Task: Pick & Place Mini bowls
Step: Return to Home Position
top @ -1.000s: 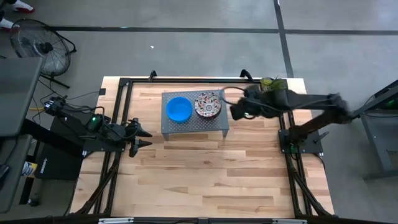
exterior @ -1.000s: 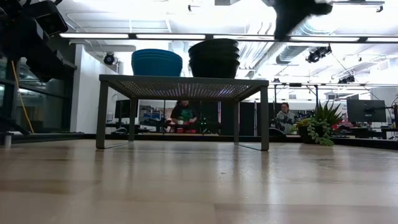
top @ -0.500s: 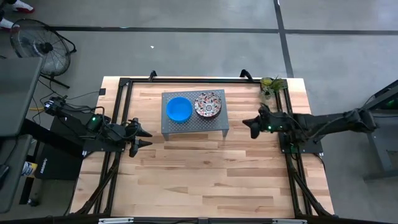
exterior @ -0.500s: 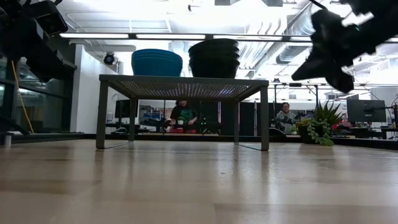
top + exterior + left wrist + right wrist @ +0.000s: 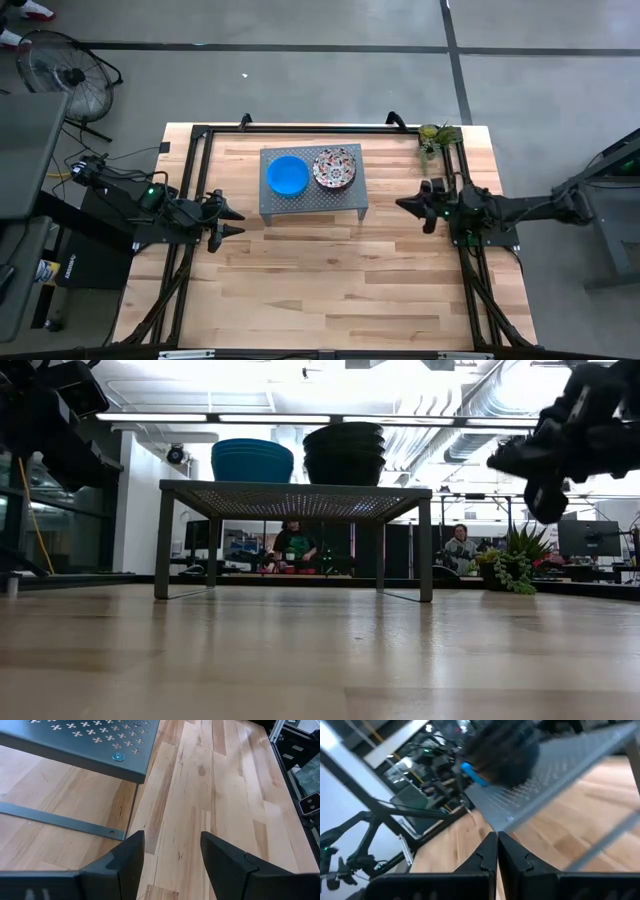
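Two stacks of mini bowls stand on the grey perforated stand (image 5: 310,200): a bright blue stack (image 5: 288,176) (image 5: 252,460) and a floral patterned stack (image 5: 335,167), which looks dark in the low view (image 5: 345,453). My right gripper (image 5: 405,206) (image 5: 497,852) hovers shut and empty off the stand's right side, apart from it. My left gripper (image 5: 236,222) (image 5: 172,851) waits open near the stand's left leg, above the wood.
The stand rests on its legs at the table's far middle. A black frame rail (image 5: 300,129) runs around the table. A small potted plant (image 5: 436,134) sits at the far right corner. Bare wood (image 5: 330,280) stretches across the near half. People show in the room behind the table.
My right gripper has drawn back from beside the patterned stack toward the table's right edge and come down lower, with the arm folding back. The bowls and the stand have stayed put.
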